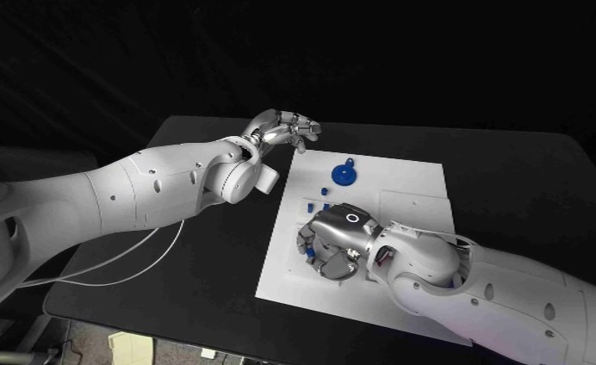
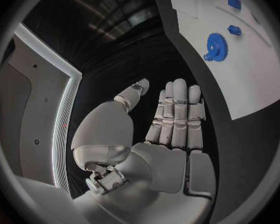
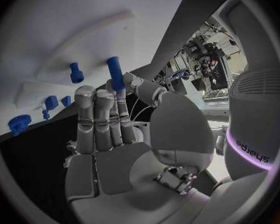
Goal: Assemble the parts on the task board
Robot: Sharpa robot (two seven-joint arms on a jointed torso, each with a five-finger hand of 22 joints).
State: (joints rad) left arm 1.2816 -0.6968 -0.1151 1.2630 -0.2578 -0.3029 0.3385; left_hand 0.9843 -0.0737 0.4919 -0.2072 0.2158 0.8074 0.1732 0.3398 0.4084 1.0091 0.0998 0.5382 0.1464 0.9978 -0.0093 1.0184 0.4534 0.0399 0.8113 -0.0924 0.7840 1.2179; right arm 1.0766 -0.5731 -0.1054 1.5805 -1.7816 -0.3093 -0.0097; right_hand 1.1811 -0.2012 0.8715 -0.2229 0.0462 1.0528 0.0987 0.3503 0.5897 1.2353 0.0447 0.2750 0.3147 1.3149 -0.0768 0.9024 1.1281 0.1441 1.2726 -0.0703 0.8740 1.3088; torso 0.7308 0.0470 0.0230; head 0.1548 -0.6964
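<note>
We see the right hand [image 1: 333,243] palm-down above the task board [image 1: 410,188], pinching a blue peg [image 3: 115,73] (upright); left hand [image 1: 283,131] hovers, fingers straight, holding nothing.

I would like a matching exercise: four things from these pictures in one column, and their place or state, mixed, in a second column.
Things:
1. left hand
2. right hand
3. blue gear
4. task board

Places or states:
A. white, lying on the black table
B. over the board, holding a blue peg at its fingers
C. holding nothing, off the board's far left corner
D. lying on the board's far part

Pairs: 1-C, 2-B, 3-D, 4-A
</note>
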